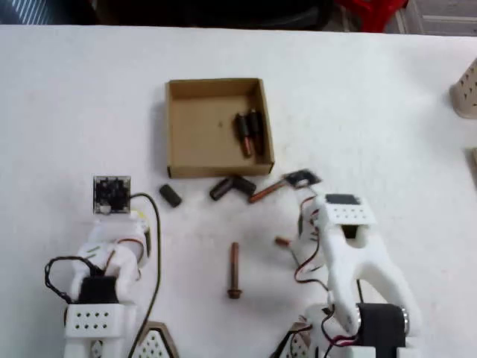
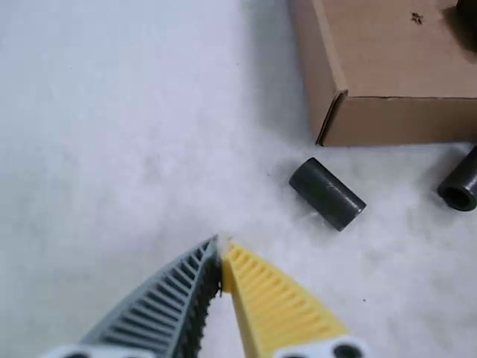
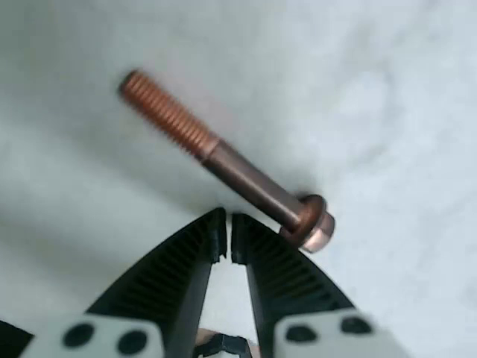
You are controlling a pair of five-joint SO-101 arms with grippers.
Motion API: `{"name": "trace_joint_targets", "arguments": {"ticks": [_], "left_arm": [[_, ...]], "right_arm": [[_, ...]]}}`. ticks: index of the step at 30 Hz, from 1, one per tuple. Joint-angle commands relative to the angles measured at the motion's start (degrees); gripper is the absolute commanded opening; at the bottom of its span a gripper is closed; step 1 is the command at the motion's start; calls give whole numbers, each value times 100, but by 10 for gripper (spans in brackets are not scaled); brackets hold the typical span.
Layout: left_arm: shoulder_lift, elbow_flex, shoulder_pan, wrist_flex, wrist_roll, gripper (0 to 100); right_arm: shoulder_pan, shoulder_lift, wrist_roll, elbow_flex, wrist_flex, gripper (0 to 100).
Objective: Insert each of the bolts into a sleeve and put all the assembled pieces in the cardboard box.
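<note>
High: assembled pcs [image 1: 250, 133] in cardboard box [image 1: 195, 134]; R wrist: bolt [image 3: 223, 160] by gripper [image 3: 227, 227].

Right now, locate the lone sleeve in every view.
High view: lone sleeve lies just off the box's near left corner.
Left wrist view: lone sleeve ahead of the left gripper, by that same box corner.
Right wrist view: faces a bolt instead.
Landmark: the box corner.

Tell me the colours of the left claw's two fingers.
Left claw: one finger grey, the other yellow; best in the left wrist view.
</note>
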State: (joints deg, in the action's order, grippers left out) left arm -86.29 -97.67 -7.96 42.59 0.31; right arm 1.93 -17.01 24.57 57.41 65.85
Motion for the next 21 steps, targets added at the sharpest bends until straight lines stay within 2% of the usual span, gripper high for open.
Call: {"name": "trace_joint_targets", "arguments": {"ticks": [1,14,21], "left_arm": [[-66,26,48,-123,-44,24],[-66,26,48,-105,-44,24],[-66,26,48,-105,-44,24]], "right_arm": [[-514,22,-18,-492,-92,17],[-629,207,-18,-1512,-57,17],[-664,-40,-18,-1363,804,17]]}}
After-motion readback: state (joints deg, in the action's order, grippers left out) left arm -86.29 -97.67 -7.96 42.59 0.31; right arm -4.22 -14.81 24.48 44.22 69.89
